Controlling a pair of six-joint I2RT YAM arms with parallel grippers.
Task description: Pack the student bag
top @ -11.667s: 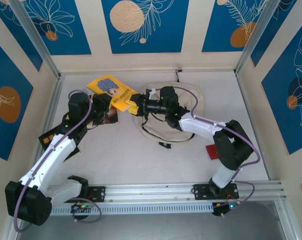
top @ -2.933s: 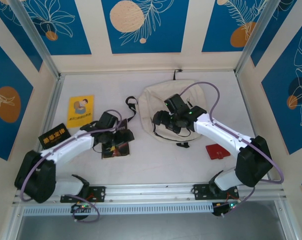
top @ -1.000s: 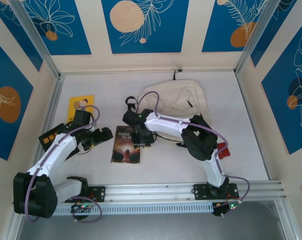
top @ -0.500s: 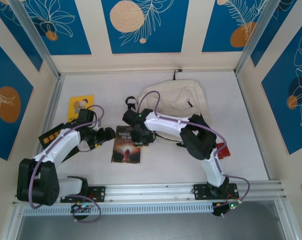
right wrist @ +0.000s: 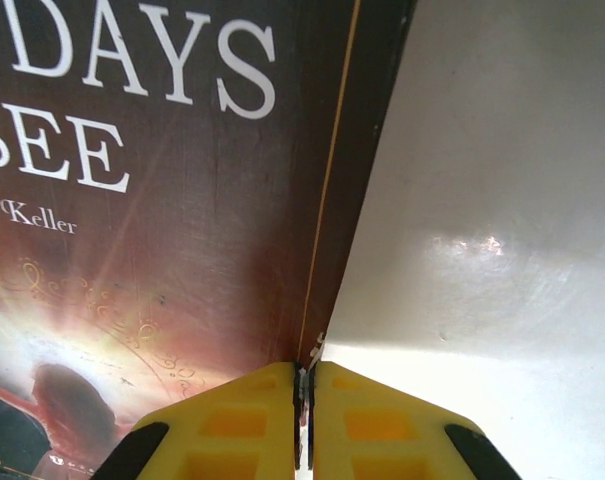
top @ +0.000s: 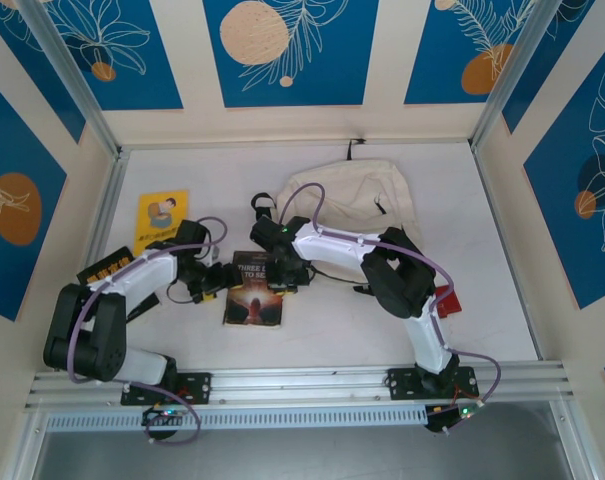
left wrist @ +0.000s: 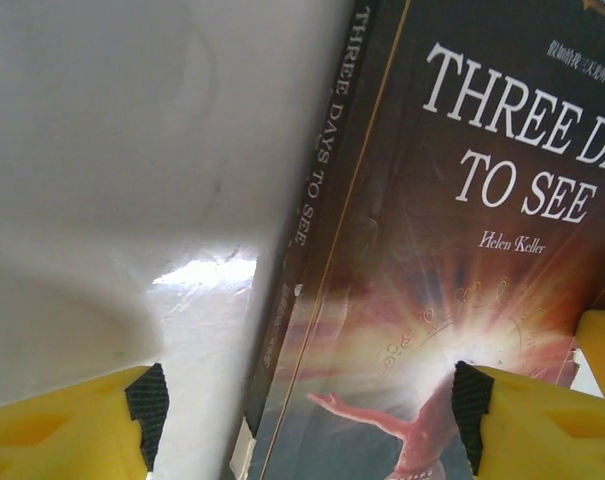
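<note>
While straddling the spine of the book (left wrist: 462,250) with the left gripper (left wrist: 309,410) wide, close squarely before lifting; just across, mind the right gripper (right wrist: 304,400), pressed shut at the cover's edge; beyond it, aim for the student bag (top: 352,195).

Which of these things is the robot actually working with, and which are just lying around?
In the job:
student bag
Three Days to See book, with the left gripper and right gripper at it

Lying about for now:
yellow book
black book
red item
</note>
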